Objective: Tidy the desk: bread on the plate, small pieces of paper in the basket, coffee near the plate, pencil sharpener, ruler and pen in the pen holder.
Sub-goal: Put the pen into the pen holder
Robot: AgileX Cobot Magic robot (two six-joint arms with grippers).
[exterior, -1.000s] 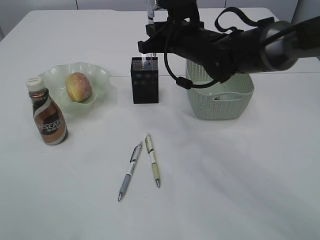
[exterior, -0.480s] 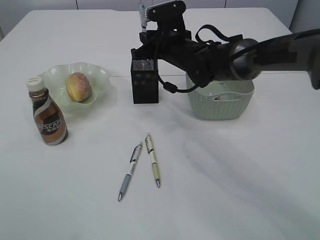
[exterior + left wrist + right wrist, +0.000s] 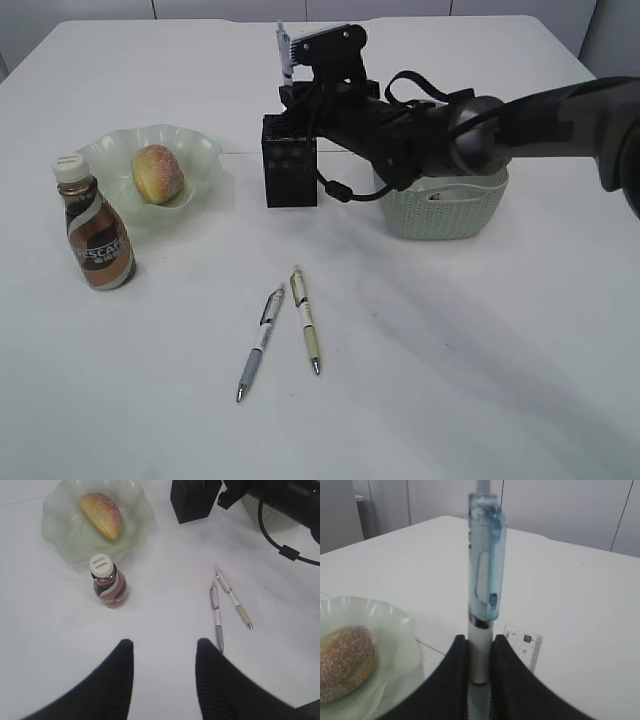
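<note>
My right gripper is shut on a pen with a clear blue clip. It holds the pen upright just above the black pen holder. The pen's top sticks up over the gripper. A white ruler end shows right behind the fingers. Two more pens, a grey one and a yellowish one, lie side by side on the table. The bread lies on the green plate. The coffee bottle stands beside the plate. My left gripper is open and empty above bare table.
The pale green basket stands right of the pen holder, partly behind my right arm. A cable loop hangs from that arm between the holder and the basket. In the left wrist view the bottle and both pens lie ahead of the gripper.
My right gripper has shifted a little left and come down with the pen over the pen holder. Nothing else on the table has moved.
</note>
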